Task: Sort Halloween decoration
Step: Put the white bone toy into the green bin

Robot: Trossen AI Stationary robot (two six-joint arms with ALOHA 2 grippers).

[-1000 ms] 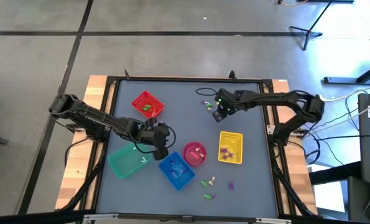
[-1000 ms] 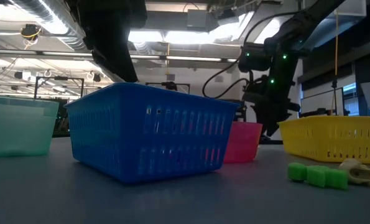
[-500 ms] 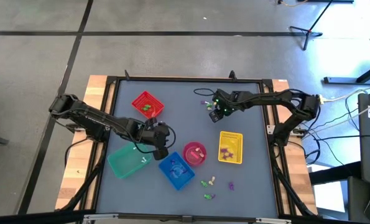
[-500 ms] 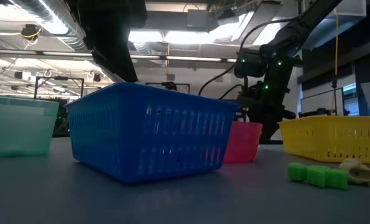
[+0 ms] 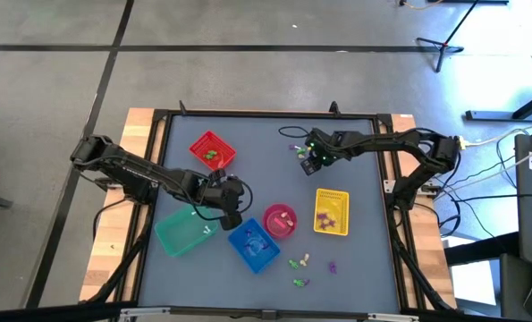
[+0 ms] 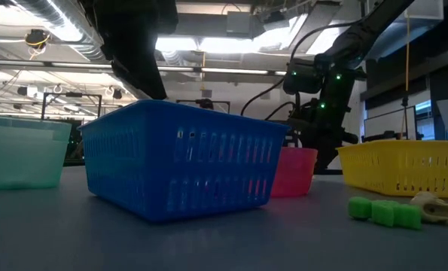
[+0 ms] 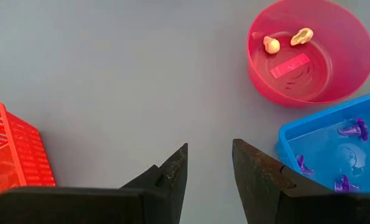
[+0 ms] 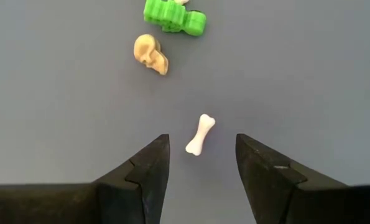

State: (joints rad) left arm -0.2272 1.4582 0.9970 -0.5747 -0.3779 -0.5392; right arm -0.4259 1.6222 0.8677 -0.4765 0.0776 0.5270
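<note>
My right gripper [image 5: 312,162] hangs open over the far middle of the table. In its wrist view its fingers [image 8: 201,138] stand on either side of a small white bone [image 8: 203,126] that lies flat on the table; they do not touch it. A cream skull [image 8: 150,53] and a green trinket [image 8: 174,18] lie just beyond. My left gripper [image 5: 233,215] is open and holds nothing [image 7: 209,168]. It hovers over bare table between the red basket [image 5: 212,150], the pink bowl [image 5: 280,221] and the blue basket [image 5: 252,244].
The yellow basket [image 5: 331,213] holds purple trinkets and the teal basket [image 5: 181,233] stands at the left front. More trinkets [image 5: 301,264] lie loose near the front edge, and they show as green [image 6: 384,211] and cream [image 6: 434,207] in the low view. The bowl [image 7: 309,53] holds cream pieces.
My right gripper has dipped slightly toward the trinkets at the far middle and then kept still. Its fingers have stayed open.
</note>
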